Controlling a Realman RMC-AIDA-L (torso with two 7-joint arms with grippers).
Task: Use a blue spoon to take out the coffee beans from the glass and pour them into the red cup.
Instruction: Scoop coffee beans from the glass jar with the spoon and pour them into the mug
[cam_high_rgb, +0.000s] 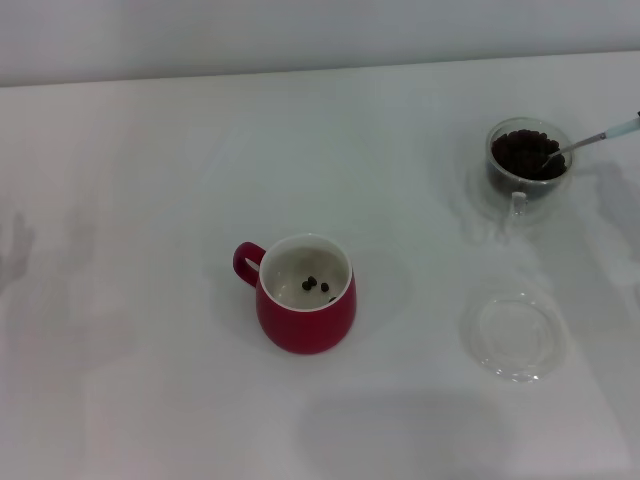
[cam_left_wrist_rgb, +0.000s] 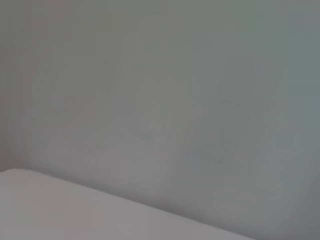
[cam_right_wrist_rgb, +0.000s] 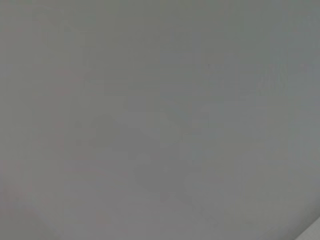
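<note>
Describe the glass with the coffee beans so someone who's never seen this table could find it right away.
On the white table, look to the far right corner, well beyond the red cup in the middle. There stands the glass, a small clear mug heaped with dark coffee beans, a spoon resting in it. The clear saucer nearer the robot is flat and holds nothing.

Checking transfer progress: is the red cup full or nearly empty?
Nearly empty. The red cup stands upright with only a few coffee beans on its white bottom.
</note>
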